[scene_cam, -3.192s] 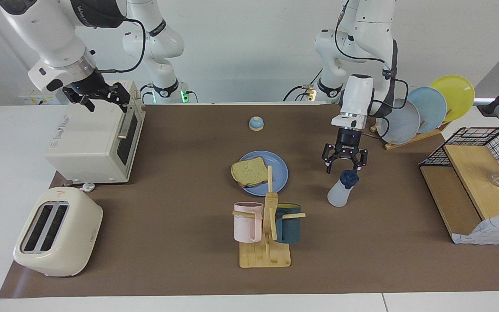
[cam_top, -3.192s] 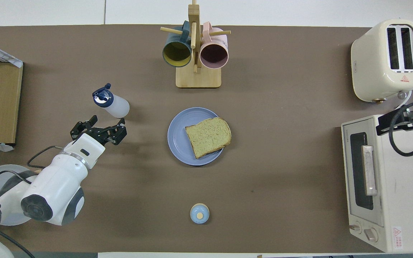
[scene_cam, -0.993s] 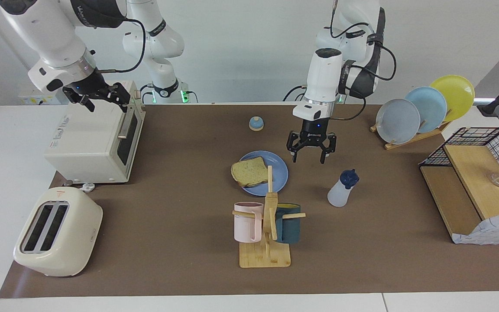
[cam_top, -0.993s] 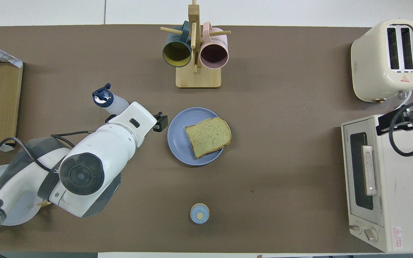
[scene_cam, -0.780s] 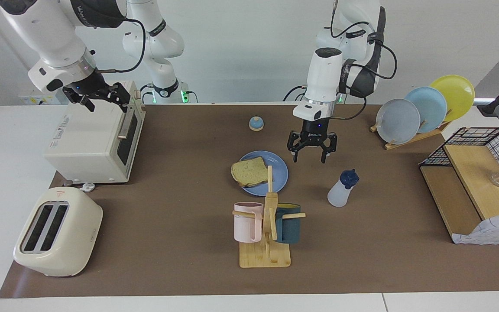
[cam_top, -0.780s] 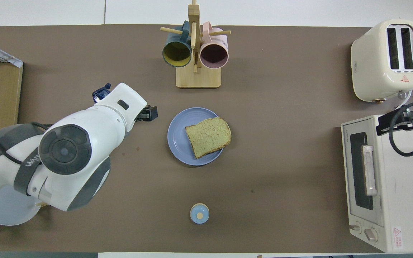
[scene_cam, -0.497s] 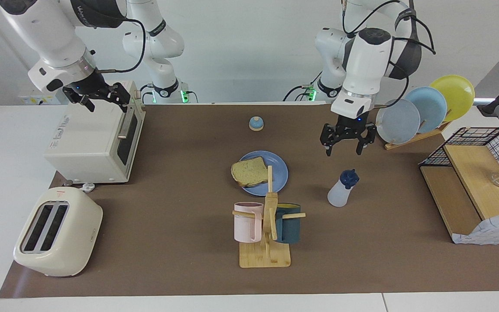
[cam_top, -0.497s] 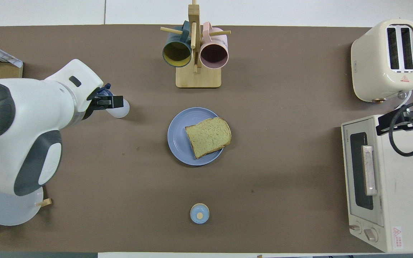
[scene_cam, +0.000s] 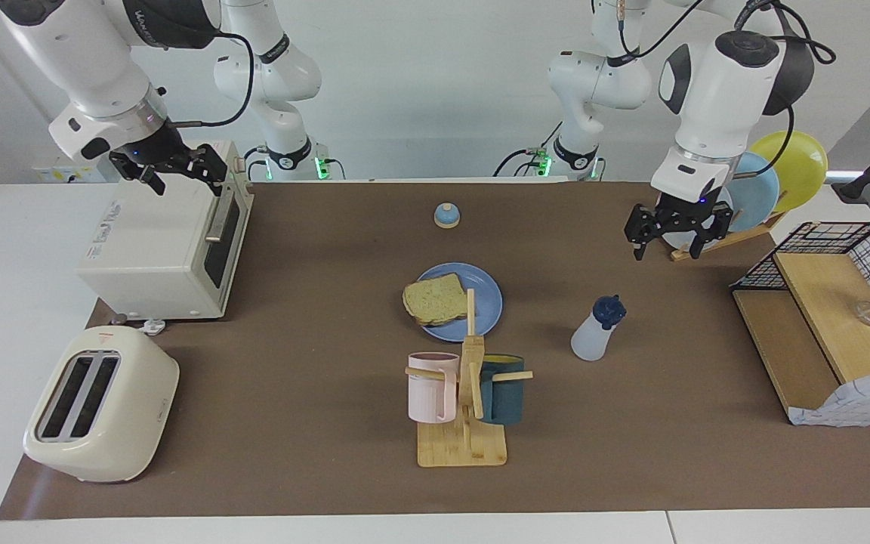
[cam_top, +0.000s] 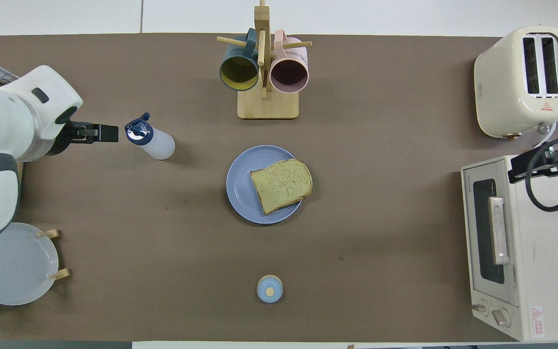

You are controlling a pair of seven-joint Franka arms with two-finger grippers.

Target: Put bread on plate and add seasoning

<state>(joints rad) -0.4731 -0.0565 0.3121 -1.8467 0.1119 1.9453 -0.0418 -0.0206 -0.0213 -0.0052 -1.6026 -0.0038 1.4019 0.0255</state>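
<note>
Tan bread [scene_cam: 433, 299] on blue plate [scene_cam: 487, 302]; white bottle [scene_cam: 592, 334], navy cap; pink mug [scene_cam: 429, 387]; cream toaster [scene_cam: 99, 404]; brown mat [scene_cam: 314, 317].

A matt brown cloth-like mat [scene_cam: 314, 423] covers the white, smooth surface [scene_cam: 20, 249]. The bread [scene_cam: 433, 298] looks porous and rough, with a darker crust, on a smooth, matt blue plate [scene_cam: 486, 302]. The seasoning [scene_cam: 596, 330] is a translucent, frosted plastic bottle with a glossier dark cap. The mug stand [scene_cam: 464, 438] is pale bare wood. The toaster [scene_cam: 99, 404] and the oven [scene_cam: 159, 245] have smooth cream casings with a soft sheen. The basket [scene_cam: 869, 240] is black wire.
</note>
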